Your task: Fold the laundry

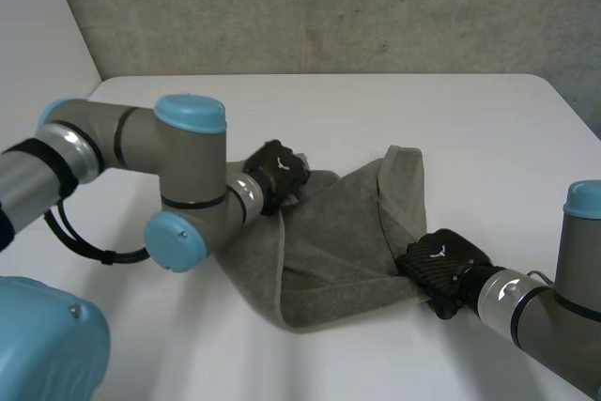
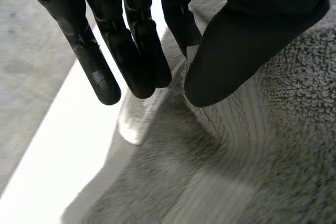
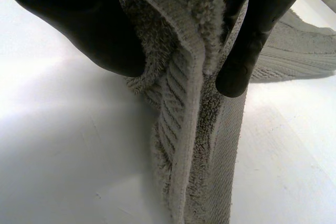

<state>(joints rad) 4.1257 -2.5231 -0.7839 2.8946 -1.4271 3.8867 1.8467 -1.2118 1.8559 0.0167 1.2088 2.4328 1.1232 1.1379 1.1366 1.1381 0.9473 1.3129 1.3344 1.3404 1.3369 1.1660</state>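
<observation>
white table (image 1: 479, 138), grey wall (image 1: 329, 7) | towel (image 1: 329, 251) — left hand (image 1: 277, 172) pinches corner | right hand (image 1: 441, 261) pinches edge

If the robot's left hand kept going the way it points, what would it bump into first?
Most likely the grey towel: its edge, with a white label, lies right ahead of the left hand, on the white table. Depth is hard to judge, so they may already touch.
</observation>
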